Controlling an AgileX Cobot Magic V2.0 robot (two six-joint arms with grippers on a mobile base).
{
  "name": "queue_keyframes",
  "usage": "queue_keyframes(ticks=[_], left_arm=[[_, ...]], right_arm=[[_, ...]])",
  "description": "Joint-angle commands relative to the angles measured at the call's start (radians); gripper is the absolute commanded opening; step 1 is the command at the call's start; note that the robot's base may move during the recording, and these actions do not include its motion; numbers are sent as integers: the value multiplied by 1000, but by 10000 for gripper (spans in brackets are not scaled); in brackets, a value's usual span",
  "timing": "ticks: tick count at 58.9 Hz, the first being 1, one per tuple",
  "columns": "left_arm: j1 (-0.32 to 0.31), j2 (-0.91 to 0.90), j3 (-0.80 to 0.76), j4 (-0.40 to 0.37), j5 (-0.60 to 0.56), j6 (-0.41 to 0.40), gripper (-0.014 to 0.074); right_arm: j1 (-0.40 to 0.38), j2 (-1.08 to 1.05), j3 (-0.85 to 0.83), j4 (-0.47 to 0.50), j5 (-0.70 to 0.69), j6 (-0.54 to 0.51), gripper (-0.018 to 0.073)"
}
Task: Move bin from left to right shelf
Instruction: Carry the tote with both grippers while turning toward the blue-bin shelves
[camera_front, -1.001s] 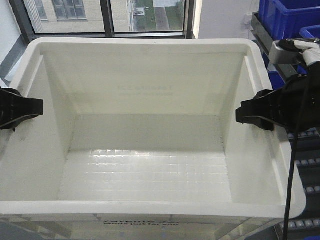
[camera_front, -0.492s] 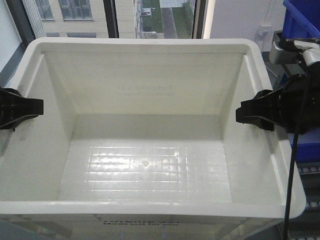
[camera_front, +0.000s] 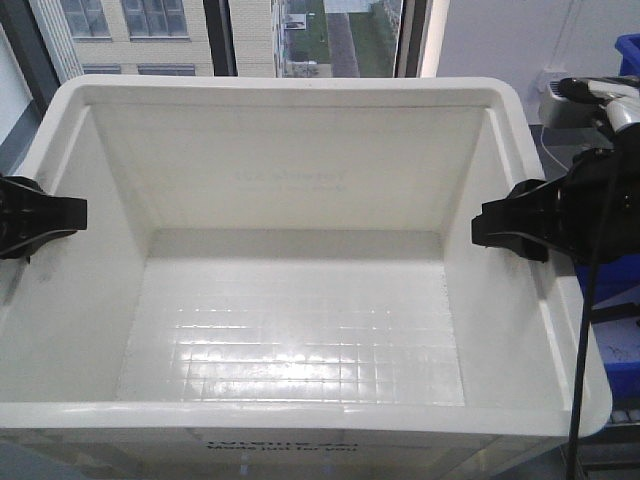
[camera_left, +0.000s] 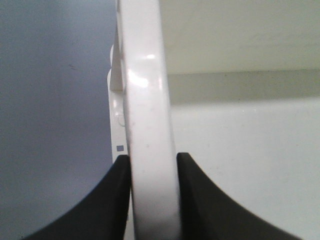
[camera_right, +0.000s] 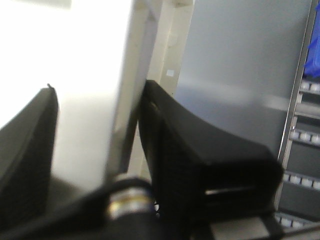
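Presently: white bin (camera_front: 290, 180), one; left hand (camera_front: 78, 213) pinching its left rim, right hand (camera_front: 481, 229) pinching its right rim; blue bin (camera_front: 629, 58) beyond its right wall.

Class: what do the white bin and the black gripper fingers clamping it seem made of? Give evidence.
The bin looks like glossy white moulded plastic: highlights gleam on its rim and gridded floor. The fingers of the left gripper look like matte black plastic or rubber, showing no shine; the right gripper has a finely textured pad, though blurred.
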Motion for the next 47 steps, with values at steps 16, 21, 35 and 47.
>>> queue_keyframes(ticks=[16, 21, 35, 47], left_arm=[[-4, -29, -35, 0, -118, 33, -6], [-4, -29, -35, 0, -118, 33, -6], [-4, -29, -35, 0, -118, 33, -6], [-4, -29, -35, 0, -118, 33, -6]], right_arm=[[-4, -36, -43, 40, -63, -49, -5], [-4, -36, -43, 40, -63, -49, -5], [-4, -36, -43, 40, -63, -49, -5], [-4, -36, -43, 40, -63, -49, -5]])
